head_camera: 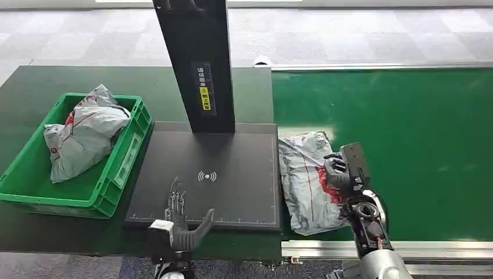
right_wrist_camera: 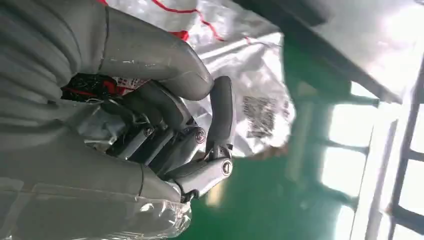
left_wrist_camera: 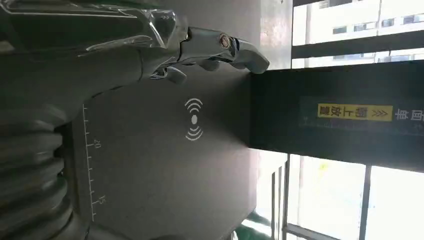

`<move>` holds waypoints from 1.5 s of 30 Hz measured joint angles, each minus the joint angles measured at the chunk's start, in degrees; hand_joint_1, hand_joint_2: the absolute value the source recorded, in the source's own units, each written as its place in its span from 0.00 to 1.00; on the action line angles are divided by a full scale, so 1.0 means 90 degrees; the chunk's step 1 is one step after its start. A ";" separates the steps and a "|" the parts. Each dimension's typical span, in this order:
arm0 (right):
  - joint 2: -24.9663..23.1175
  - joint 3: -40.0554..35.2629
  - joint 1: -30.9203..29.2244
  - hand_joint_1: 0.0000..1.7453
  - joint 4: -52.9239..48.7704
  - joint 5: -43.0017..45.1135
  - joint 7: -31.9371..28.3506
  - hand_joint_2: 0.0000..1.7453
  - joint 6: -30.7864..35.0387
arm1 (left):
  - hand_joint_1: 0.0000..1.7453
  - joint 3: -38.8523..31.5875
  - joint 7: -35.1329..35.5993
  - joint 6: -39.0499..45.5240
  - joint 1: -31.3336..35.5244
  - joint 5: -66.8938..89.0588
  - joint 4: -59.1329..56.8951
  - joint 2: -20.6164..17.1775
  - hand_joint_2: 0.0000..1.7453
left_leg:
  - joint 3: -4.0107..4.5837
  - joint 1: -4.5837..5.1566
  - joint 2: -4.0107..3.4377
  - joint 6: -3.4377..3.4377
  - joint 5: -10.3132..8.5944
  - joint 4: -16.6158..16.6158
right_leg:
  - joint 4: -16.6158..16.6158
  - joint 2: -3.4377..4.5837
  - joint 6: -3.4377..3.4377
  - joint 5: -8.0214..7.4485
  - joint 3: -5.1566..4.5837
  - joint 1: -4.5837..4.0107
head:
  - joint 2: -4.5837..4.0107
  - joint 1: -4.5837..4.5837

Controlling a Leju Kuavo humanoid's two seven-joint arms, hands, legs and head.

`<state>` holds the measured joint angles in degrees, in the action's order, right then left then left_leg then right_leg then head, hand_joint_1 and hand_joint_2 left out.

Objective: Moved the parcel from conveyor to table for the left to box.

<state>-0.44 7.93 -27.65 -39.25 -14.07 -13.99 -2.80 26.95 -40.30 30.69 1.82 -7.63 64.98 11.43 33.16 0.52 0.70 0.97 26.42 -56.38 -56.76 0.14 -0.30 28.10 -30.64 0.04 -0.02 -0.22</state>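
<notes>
Parcel point(head_camera: 308, 180) on green conveyor point(head_camera: 407, 145), seemingly gripped by right hand point(head_camera: 337, 173)

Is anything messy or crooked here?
A bit. The parcel in the right hand lies crumpled on the belt, against the edge of the black pad. Another crumpled bag pokes above the green crate. Nothing is spilled.
</notes>
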 measured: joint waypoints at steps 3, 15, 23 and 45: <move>0.0145 -0.0024 0.0377 1.00 -0.1276 0.0305 0.0182 1.00 0.0002 | 0.00 -0.0010 0.0000 0.0000 -0.0063 0.0002 0.0073 -0.0022 1.00 | 0.0015 0.0000 -0.0003 0.0000 0.0000 0.0001 | 0.0000 -0.0001 0.0000 0.0000 -0.0016 -0.0001 | 0.0000 0.0000; 0.0349 -0.0022 0.2239 1.00 -0.5404 0.0587 -0.0197 1.00 0.0687 | 0.00 -0.0070 0.0000 -0.0173 -0.0203 0.0112 0.0223 -0.0039 1.00 | 0.0027 -0.0001 -0.0005 0.0002 0.0008 0.0004 | 0.0000 0.0000 0.0002 0.0003 -0.0023 -0.0003 | 0.0000 0.0002; 0.0128 -0.1079 0.1875 1.00 -0.5148 0.0468 0.0199 1.00 0.0111 | 0.00 -0.0119 0.0000 -0.0556 -0.0104 0.0374 0.0182 0.0015 1.00 | 0.0019 -0.0002 -0.0021 0.0004 -0.0005 0.0005 | -0.0002 0.0015 0.0006 -0.0007 -0.0019 -0.0007 | 0.0000 0.0000; -0.1472 -0.3018 -0.0539 0.00 -0.0543 0.0905 0.0243 1.00 -0.0925 | 0.00 -0.0932 0.0044 -0.0607 0.1392 0.1511 0.0687 -0.0396 1.00 | 0.0030 -0.0009 -0.0017 0.0000 -0.0027 0.0005 | -0.0008 0.0009 0.0014 -0.0017 -0.0030 -0.0012 | 0.0000 -0.0002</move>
<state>-13.68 -19.23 -32.50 -44.14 -5.92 -11.80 -11.12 18.56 -39.91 25.22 14.35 5.97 71.17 7.87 33.42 0.44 0.55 0.97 26.17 -56.33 -56.83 0.22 -0.18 27.95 -30.91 -0.07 -0.02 -0.24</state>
